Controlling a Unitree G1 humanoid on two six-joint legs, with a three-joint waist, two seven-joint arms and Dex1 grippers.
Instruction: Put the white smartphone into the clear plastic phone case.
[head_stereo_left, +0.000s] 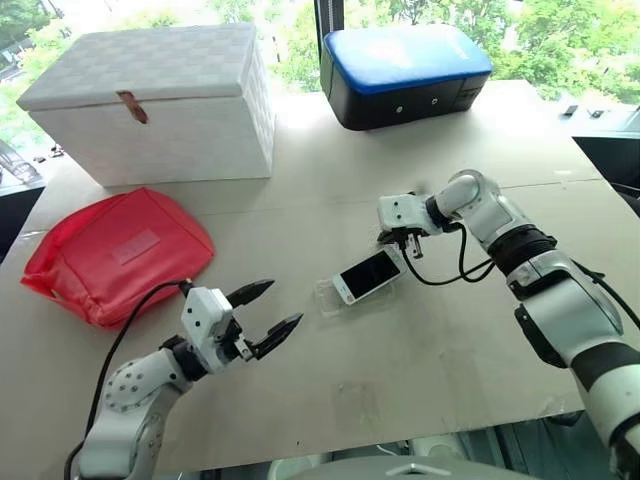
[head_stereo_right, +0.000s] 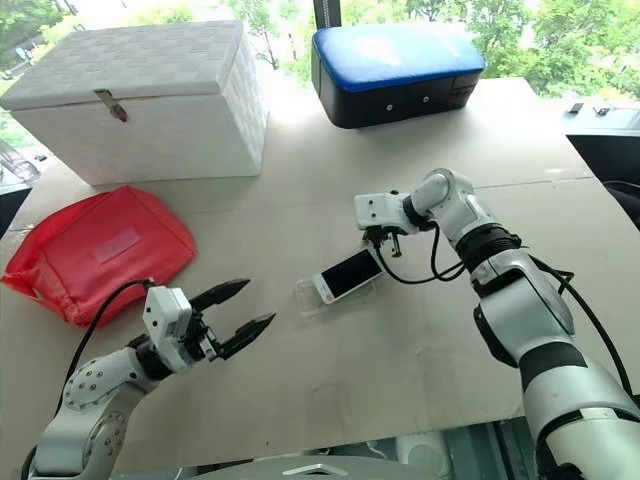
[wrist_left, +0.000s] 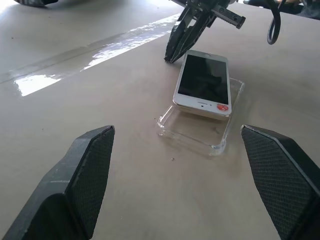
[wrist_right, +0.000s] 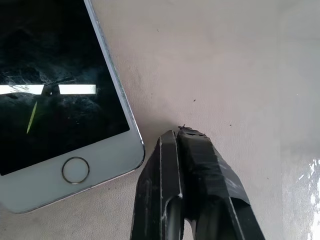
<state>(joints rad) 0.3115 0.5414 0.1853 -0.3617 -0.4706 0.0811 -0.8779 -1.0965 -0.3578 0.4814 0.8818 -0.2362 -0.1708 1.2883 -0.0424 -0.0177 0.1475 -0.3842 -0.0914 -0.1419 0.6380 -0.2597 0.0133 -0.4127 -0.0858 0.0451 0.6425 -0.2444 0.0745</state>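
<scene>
Nearby, red pouch (head_stereo_left: 115, 252) beside open, empty left gripper (head_stereo_left: 265, 312); right gripper (head_stereo_left: 408, 246) closed, empty.

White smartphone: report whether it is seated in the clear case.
Not seated. The white smartphone lies tilted on the clear plastic phone case, one end propped on the rim.

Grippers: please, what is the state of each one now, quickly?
Left gripper: open, holding nothing.
Right gripper: closed, holding nothing, its tip on the table next to the phone.
</scene>
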